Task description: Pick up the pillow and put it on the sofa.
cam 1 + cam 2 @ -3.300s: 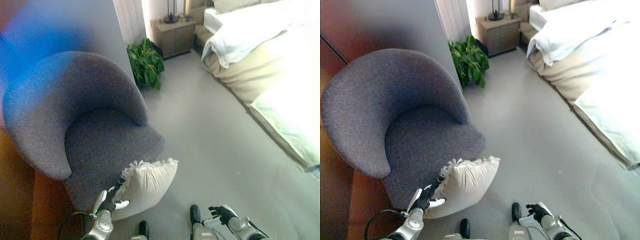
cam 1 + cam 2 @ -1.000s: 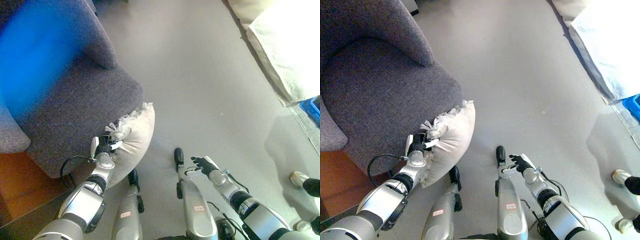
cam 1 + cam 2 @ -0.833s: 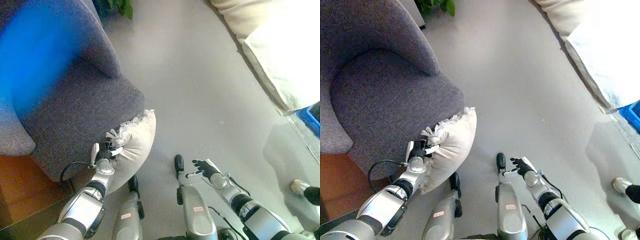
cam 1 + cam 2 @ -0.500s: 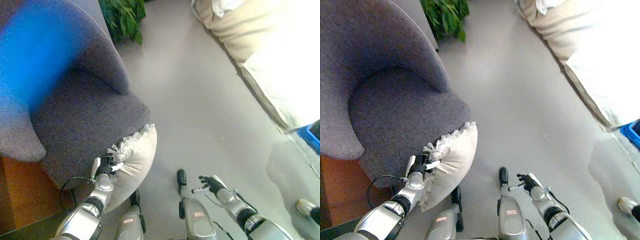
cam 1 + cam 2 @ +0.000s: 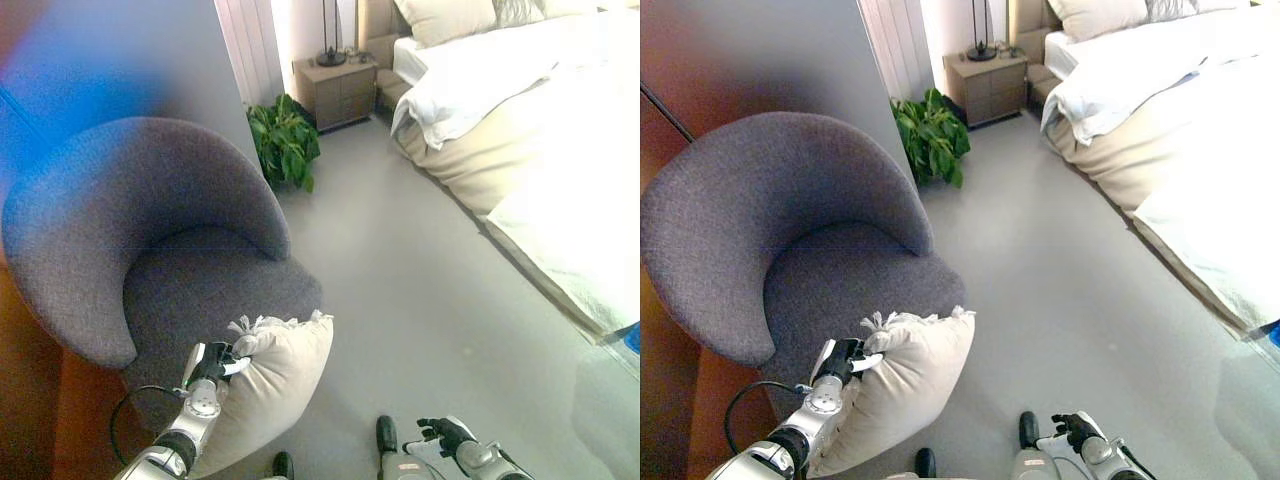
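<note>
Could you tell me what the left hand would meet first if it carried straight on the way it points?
Probably the rounded grey fabric armchair: the left hand, gripping the cream fringed pillow, points toward its seat, though depth is unclear.

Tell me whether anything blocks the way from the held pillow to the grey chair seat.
Nothing visible does. The left hand grips the cream pillow by its fringed corner, right at the front edge of the grey armchair, and its seat lies bare just beyond. The right hand hangs apart, low over the floor.
</note>
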